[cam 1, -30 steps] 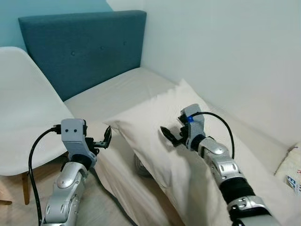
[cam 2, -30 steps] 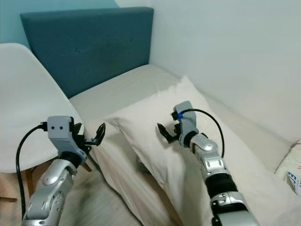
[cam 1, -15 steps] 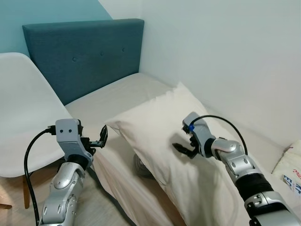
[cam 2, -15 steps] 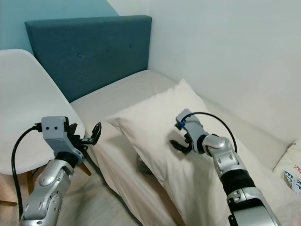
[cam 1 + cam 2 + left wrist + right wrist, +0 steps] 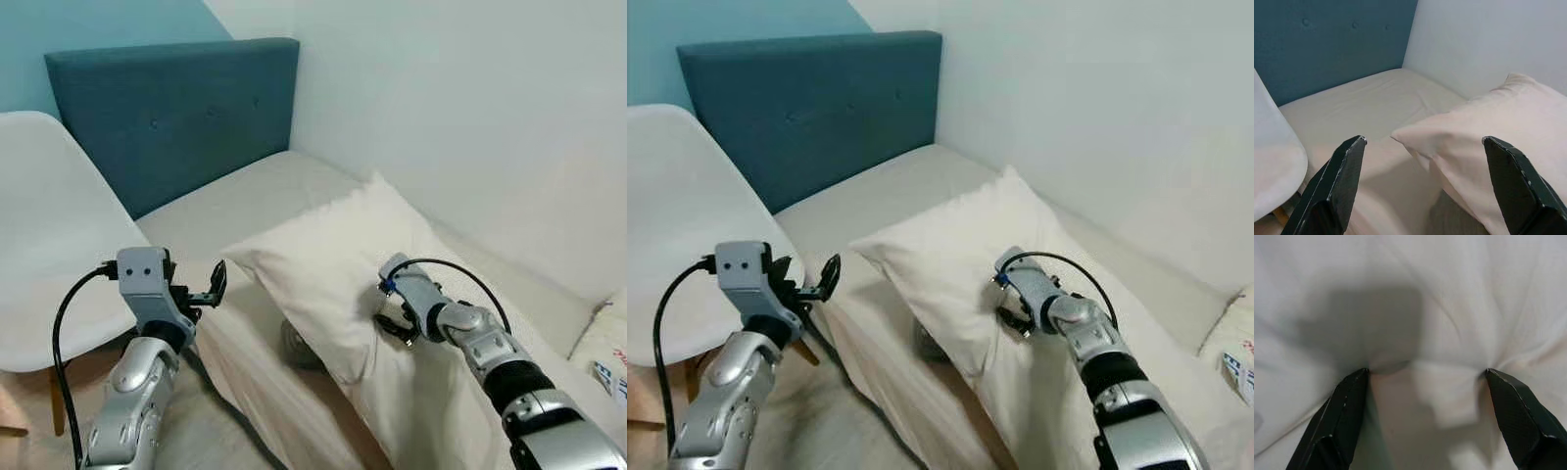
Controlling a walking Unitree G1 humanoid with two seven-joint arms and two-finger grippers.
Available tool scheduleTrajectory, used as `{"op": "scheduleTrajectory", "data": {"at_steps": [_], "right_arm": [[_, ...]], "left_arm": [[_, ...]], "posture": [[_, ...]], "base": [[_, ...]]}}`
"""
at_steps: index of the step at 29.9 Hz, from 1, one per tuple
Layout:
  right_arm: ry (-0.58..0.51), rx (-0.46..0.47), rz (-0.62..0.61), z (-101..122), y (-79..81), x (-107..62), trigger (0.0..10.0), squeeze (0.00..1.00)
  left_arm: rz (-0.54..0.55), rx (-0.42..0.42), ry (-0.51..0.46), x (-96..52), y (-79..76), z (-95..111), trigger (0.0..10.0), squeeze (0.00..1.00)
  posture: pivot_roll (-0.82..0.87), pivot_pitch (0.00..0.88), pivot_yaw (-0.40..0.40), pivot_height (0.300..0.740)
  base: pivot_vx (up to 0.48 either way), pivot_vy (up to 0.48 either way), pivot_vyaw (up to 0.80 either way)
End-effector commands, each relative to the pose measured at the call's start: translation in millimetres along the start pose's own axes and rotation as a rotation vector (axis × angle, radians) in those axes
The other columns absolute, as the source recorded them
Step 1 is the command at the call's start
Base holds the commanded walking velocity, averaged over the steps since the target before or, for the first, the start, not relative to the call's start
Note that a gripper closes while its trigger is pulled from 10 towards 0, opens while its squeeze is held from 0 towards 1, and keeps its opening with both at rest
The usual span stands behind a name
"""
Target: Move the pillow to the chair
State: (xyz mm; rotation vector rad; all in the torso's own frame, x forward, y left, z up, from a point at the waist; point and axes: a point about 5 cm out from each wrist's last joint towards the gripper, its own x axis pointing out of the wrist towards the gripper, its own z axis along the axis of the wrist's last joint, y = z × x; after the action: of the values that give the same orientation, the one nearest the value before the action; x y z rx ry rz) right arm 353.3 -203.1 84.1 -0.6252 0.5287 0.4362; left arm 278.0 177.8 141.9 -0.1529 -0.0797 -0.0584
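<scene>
In the left eye view, the cream pillow [image 5: 338, 269] lies on the bed [image 5: 235, 196], along the side next to the white wall [image 5: 470, 117], with one corner reaching toward the bed's outer edge. The right gripper [image 5: 392, 318] is pressed down into the pillow near its middle, and the cloth makes folds around it. The left gripper [image 5: 211, 286] is in the air just beside the outer edge of the bed, with its fingers apart and nothing between them. The white chair [image 5: 49, 245] stands beside the bed, near the blue headboard [image 5: 167, 108].

In the right eye view, the scene is the same; the right gripper sits in a hollow of the pillow.

In the left wrist view, the two black fingers [image 5: 1332, 191] stand wide apart, and the corner of the pillow is seen between them, not touching them.

In the right wrist view, both fingertips [image 5: 1347, 416] are spread and sunk into the pillow cloth, which is bunched up between them.
</scene>
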Motion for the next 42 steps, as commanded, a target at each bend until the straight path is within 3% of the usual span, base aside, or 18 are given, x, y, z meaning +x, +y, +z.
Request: {"op": "scheduleTrajectory", "data": {"at_steps": [1,7,8,16,29,36,38,39,41,42], "right_arm": [[0.074,-0.001,-0.010,-14.5,3.6,1.1,10.0,0.00],[0.099,0.057,0.006,-18.6,13.1,5.5,10.0,0.00],[0.101,0.071,0.006,-19.4,13.3,5.7,0.0,0.00],[0.125,0.097,-0.013,-26.5,12.6,5.9,0.0,0.00],[0.085,0.180,-0.040,-27.1,4.4,3.0,0.0,0.00],[-0.013,0.320,-0.073,-18.5,-5.3,1.0,0.0,0.00],[-0.123,0.427,-0.104,0.4,-20.4,-1.8,0.0,0.00],[-0.123,0.427,-0.104,0.4,-20.4,-1.8,0.0,0.00],[-0.292,0.505,-0.099,32.9,-36.6,-6.7,0.0,0.00],[-0.292,0.505,-0.099,32.9,-36.6,-6.7,0.0,0.00]], "left_arm": [[-0.022,-0.017,0.009,-1.6,-6.5,-0.9,10.0,0.00],[-0.027,-0.020,0.015,-12.8,-8.1,3.4,10.0,0.00],[-0.025,-0.021,0.018,-16.0,-7.7,3.9,10.0,0.00],[-0.020,-0.022,0.029,-22.8,-8.8,5.9,10.0,0.00],[-0.022,-0.020,0.035,-21.4,-8.9,8.1,10.0,0.00],[-0.022,-0.021,0.036,-19.6,-8.5,8.7,10.0,0.00],[-0.013,-0.016,0.031,-17.6,-7.2,9.2,10.0,0.00],[-0.013,-0.016,0.031,-17.6,-7.2,9.2,10.0,0.00],[0.004,-0.009,0.021,-13.5,-4.9,10.0,10.0,0.00],[0.004,-0.009,0.021,-13.5,-4.9,10.0,10.0,0.00]], "posture": [[-0.02,0.000,-0.113,0.740],[0.00,0.000,-0.115,0.740],[0.00,0.000,-0.114,0.740],[0.01,0.000,-0.112,0.740],[0.00,0.000,-0.109,0.740],[-0.01,0.000,-0.113,0.740],[-0.01,0.000,-0.115,0.740],[-0.01,0.000,-0.115,0.740],[-0.02,0.000,-0.116,0.740],[-0.02,0.000,-0.116,0.740]], "base": [[0.000,0.000,0.00],[0.000,0.000,0.00],[0.000,0.000,0.00],[0.000,0.000,0.00],[0.000,0.000,0.00],[0.000,0.000,0.00],[0.000,0.000,0.00],[0.000,0.000,0.00],[0.000,0.000,0.00],[0.000,0.000,0.00]]}}
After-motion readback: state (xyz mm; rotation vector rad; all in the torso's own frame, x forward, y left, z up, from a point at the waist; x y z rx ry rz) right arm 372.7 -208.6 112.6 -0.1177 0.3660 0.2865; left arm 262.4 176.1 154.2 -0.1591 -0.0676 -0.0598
